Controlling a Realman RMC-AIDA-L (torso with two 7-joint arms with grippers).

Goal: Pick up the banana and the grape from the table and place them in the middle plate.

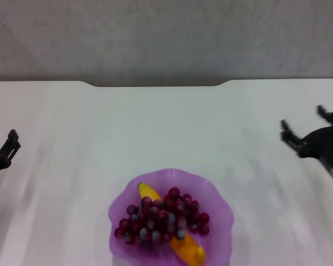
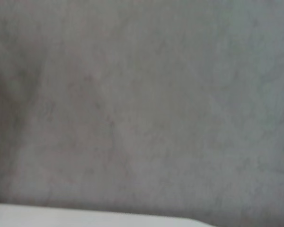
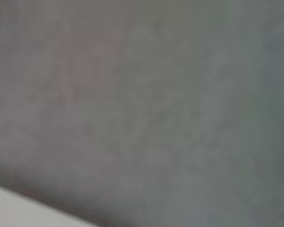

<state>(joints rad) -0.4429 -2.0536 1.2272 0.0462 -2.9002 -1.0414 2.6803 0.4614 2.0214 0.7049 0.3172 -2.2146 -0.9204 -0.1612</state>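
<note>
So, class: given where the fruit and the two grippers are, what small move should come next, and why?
Probably none beyond parking: the banana and grape already lie in the plate, and the left gripper and open right gripper are off to the sides.

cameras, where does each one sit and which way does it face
Head view: up on the robot's head, facing forward and down at the table and the plate holding banana and grapes; left gripper at the left edge, right gripper open at the right.
Left wrist view: on the left wrist, facing a grey wall; none of the robot shows.
Right wrist view: on the right wrist, facing the same kind of grey wall; none of the robot shows.
Shared: both wrist views catch a sliver of white table edge.
</note>
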